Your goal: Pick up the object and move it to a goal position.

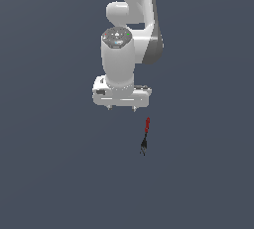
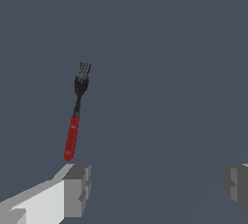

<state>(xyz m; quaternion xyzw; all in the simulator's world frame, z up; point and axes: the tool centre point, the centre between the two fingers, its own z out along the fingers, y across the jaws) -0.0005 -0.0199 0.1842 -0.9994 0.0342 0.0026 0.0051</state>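
The object is a tiny fork-like tool with a red handle and a black pronged end (image 1: 145, 136). It lies on the dark grey floor, just in front of and slightly to the exterior view's right of my gripper (image 1: 121, 108). In the wrist view the tool (image 2: 75, 116) lies beyond one grey fingertip (image 2: 76, 190), outside the gap between the fingers. The gripper (image 2: 155, 189) is open wide and empty, with both fingertips apart from the tool. The red handle end points toward the gripper, the prongs away.
The white arm (image 1: 130, 20) rises behind the gripper in the exterior view. The floor (image 1: 49, 173) is a plain dark grey surface with no other objects in view.
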